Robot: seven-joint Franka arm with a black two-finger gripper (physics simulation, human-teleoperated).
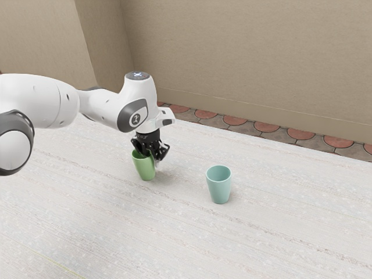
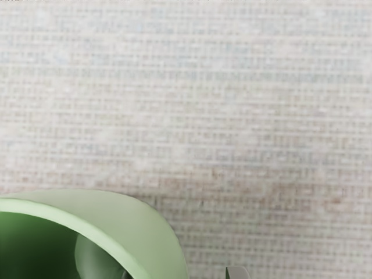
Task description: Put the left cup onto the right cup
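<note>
A white arm reaches down to a pale table (image 1: 273, 238); its black gripper (image 1: 150, 152) sits at the rim of the green cup (image 1: 143, 168), the jaws pinching the cup's wall, one apparently inside the mouth and one outside, a hold that leaves the base free to drop into another cup. The green cup hangs just under the jaws, leaning slightly, its foot at or near the table; the teal cup (image 1: 218, 185) stands upright and open well apart from the jaws, toward the exterior view's right, waiting as the target.
</note>
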